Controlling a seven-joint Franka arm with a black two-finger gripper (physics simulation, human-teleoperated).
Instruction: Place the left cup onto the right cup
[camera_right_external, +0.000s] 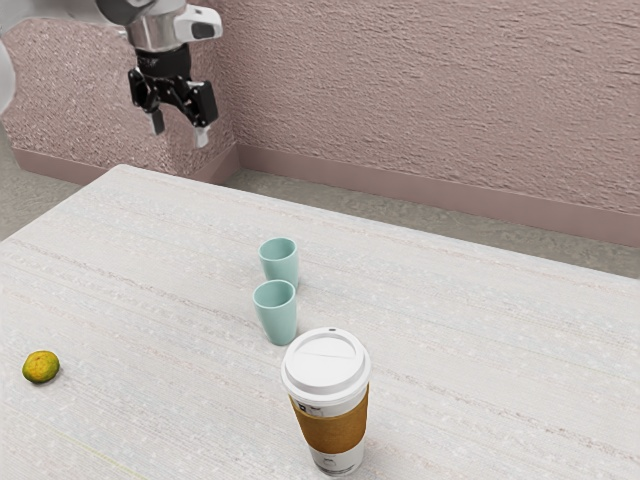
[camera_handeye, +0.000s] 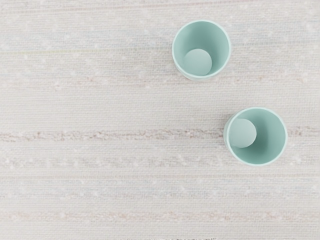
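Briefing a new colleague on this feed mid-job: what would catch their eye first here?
The lidded coffee cup with its brown sleeve looms in the exterior view's foreground. Behind it, in the middle of the table, the near mint cup and far mint cup stand upright, close but apart. The gripper hangs high at the exterior view's upper left, fingers open and empty.

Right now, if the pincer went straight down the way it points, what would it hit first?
Most likely the bare table: the pincer hangs high, pointing down, and both teal cups stand off to the side.
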